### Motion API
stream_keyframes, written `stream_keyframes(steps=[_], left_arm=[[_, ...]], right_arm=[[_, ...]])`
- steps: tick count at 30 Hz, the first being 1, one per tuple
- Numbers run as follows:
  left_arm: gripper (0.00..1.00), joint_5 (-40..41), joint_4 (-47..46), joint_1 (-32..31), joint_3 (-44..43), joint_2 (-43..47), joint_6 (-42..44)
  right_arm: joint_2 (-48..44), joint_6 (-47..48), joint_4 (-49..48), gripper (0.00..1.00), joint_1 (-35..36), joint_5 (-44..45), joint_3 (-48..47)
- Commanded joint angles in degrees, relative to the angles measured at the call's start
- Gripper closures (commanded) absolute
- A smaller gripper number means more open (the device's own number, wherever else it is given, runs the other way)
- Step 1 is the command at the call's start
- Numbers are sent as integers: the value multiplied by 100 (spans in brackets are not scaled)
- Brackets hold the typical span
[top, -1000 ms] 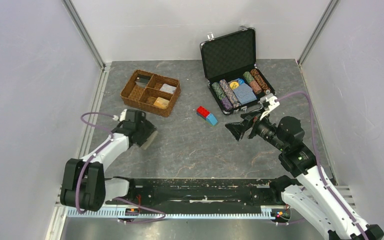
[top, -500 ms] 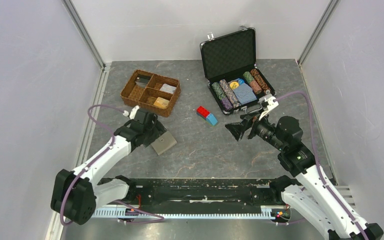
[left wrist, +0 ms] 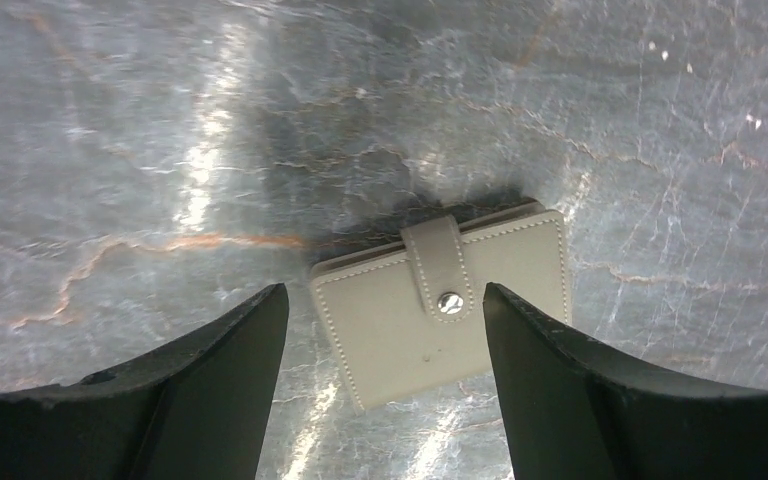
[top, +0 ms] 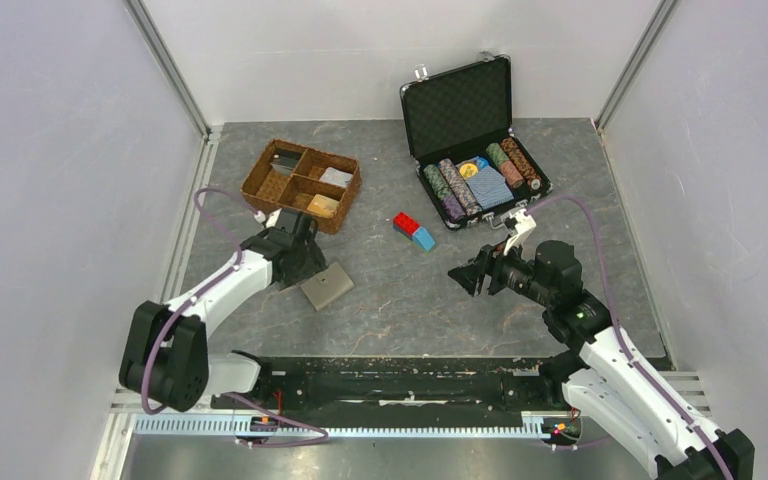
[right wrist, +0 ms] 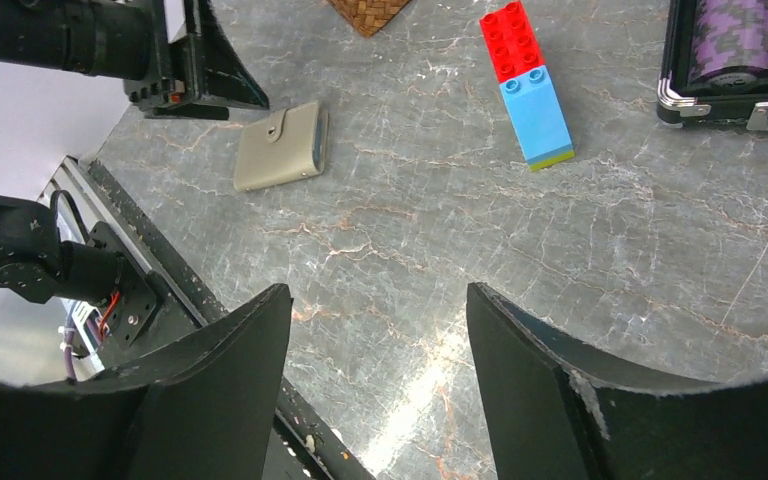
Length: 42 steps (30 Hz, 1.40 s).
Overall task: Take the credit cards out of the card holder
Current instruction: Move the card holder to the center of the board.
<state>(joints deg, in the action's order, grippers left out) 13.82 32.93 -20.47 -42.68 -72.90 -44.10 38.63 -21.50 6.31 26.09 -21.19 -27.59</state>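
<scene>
The card holder (top: 327, 286) is a flat grey-tan wallet, closed, its snap tab fastened. It lies on the table left of centre. In the left wrist view it (left wrist: 440, 305) lies just beyond my fingertips, not touched. My left gripper (top: 301, 268) is open and empty right beside the holder's left edge; it also shows in the left wrist view (left wrist: 385, 300). My right gripper (top: 463, 276) is open and empty above the table's middle right, pointing left; its own view (right wrist: 375, 295) shows the holder (right wrist: 280, 150) far off. No credit cards show.
A brown wicker tray (top: 260, 176) with small items stands at the back left. An open black chip case (top: 457, 100) stands at the back right. A red and blue brick (top: 413, 231) lies between them, also in the right wrist view (right wrist: 525, 85).
My left gripper carried the card holder to the right, let it go on the table and drew back a little. My right gripper moved slightly down and nearer.
</scene>
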Motion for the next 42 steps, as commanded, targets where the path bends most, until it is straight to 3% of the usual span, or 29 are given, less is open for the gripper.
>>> stream_keyframes(steps=[1,8,12,17,22,26,31,35,42], left_arm=[[22,-742,-593,0,39,-354,757],[24,-1430,-827,-186,272,-733,901],[29,-1953,-1163,-637,470,-506,425],[33,-2283,-2040,-1572,851,-302,-489],[34,-2330,-2829,-2726,888,-641,-1471],[28,-2042,-2850,-3409,616,-973,-1883],[24,-2007,-2845,-3550,334,-1302,-1952],[24,-1923,-2761,-3554,141,-1300,-1762],[25,-1170,-1824,-3551,-352,-1044,-1083]], right_arm=[[-11,56,-214,33,-2,-189,-3],[-3,31,-154,33,-7,-127,238],[-25,-126,-138,35,-9,-57,395],[-29,-186,-43,37,-7,-9,577],[-52,-770,-225,42,-1,-81,956],[-115,-1184,-454,39,-7,-86,1392],[-267,-1425,-407,33,-4,27,1741],[-352,-1976,-776,43,2,-148,2209],[-323,-2686,-1661,57,6,-122,2733]])
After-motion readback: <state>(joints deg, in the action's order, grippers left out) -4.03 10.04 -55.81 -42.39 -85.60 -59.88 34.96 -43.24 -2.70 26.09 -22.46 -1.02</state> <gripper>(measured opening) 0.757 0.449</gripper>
